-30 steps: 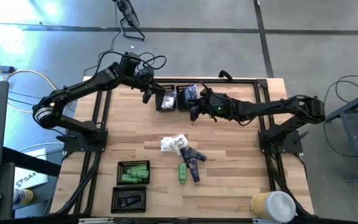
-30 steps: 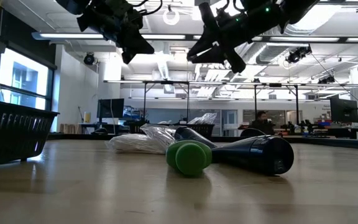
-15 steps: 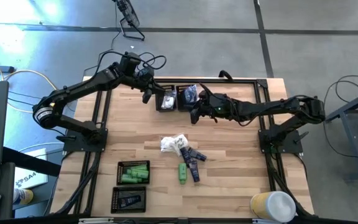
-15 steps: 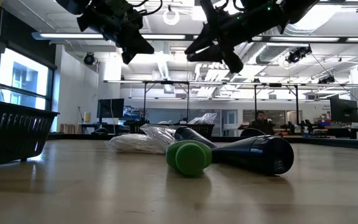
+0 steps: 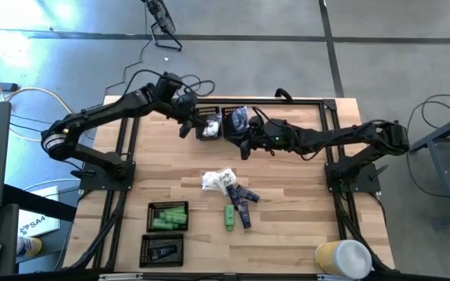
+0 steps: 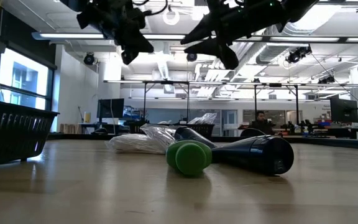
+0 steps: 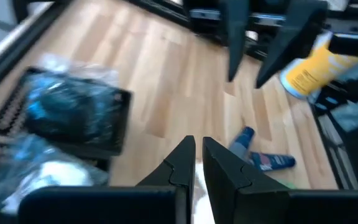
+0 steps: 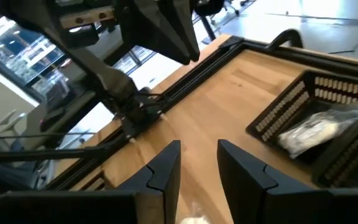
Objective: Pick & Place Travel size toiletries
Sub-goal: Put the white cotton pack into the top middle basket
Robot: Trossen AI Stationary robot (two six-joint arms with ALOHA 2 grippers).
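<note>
The left gripper [image 5: 184, 129] hung above the far side of the pale wooden table [image 5: 287, 195], just beside a black mesh tray holding white crinkly packets [image 5: 208, 123]; its two dark fingers [image 7: 180, 167] stood almost together, with only a thin gap between them and nothing held. The right gripper [image 5: 244, 148] hovered near the next black mesh tray, filled with dark round pieces in clear bags [image 5: 236, 117]; its fingers [image 8: 163, 167] were parted a little, narrow rather than wide, and empty. In the low view both grippers showed high above the tabletop, clear of everything on it. The loose travel size toiletries lay in a small heap near the middle of the table: white crinkly packets [image 5: 218, 180], dark navy tubes [image 5: 244, 204] and one bright green tube [image 5: 230, 217], touching or just beside each other. Nearer the front left corner stood a black mesh tray of bright green tubes [image 5: 168, 215] and, just in front of it, a black mesh tray with dark navy tubes [image 5: 162, 250]. A yellow round canister with a white lid [image 5: 342, 258] stood at the front right corner.
</note>
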